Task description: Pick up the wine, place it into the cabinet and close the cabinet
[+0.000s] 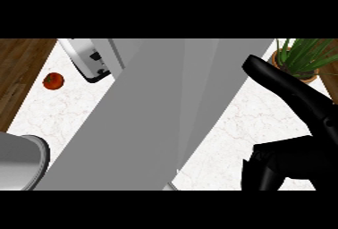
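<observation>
The grey cabinet [165, 116] fills the middle of the head view, its panels slanting from the top down to the lower left. My right hand [310, 147] is at the right, black, with straight fingers [264, 71] reaching up along the cabinet's right edge and seeming to touch it. Its thumb [260, 172] hangs lower, apart from the panel, and holds nothing. The wine shows nowhere. Of my left arm only the grey forearm [20, 163] shows at the lower left; its hand is out of view.
A red tomato [52, 81] lies on the white marble counter [59, 112] at the left. A toaster [92, 62] stands at the back left, partly behind the cabinet. A potted plant [303, 58] stands at the back right, just behind my right hand.
</observation>
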{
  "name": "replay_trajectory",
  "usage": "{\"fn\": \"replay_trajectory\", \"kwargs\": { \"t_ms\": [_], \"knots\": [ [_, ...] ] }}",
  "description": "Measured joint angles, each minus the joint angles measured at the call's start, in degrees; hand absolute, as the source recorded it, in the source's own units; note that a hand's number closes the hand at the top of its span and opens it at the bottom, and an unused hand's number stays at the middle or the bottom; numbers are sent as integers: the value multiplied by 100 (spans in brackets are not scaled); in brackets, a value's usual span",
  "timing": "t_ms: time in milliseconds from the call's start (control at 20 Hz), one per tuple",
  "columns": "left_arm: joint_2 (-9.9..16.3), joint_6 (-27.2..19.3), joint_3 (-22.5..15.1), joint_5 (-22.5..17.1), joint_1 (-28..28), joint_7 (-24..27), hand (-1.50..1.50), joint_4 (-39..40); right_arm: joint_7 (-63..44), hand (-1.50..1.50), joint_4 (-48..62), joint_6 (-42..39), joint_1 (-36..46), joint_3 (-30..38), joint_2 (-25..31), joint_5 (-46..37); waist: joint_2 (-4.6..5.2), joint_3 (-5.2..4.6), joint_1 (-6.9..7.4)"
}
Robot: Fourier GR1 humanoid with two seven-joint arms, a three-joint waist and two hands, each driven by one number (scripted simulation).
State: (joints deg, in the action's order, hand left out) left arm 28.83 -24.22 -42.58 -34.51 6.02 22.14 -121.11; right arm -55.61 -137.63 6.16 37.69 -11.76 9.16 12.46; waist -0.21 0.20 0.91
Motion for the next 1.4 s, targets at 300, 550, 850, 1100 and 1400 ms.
{"fn": "replay_trajectory", "kwargs": {
  "t_ms": [300,550,850,1100,1400],
  "knots": [
    [842,933,894,-650,827,447,150,-375,-165,150,97,212,222,-943,-570,-99,-22,-29,45],
    [1412,1765,1912,-1278,1475,835,150,-327,-164,150,556,478,723,-1711,-808,-359,-28,-40,85],
    [1963,2868,2988,-2040,1914,946,150,-61,368,150,1777,1082,1556,-2253,-887,-602,-10,-38,137],
    [2290,3566,3593,-2534,2131,834,150,82,936,150,3118,1567,2404,-2235,-903,-709,9,-36,196],
    [2353,4185,3989,-2794,2193,789,150,420,1772,150,4817,2018,3185,-2070,-910,-358,44,-35,235]
  ]
}}
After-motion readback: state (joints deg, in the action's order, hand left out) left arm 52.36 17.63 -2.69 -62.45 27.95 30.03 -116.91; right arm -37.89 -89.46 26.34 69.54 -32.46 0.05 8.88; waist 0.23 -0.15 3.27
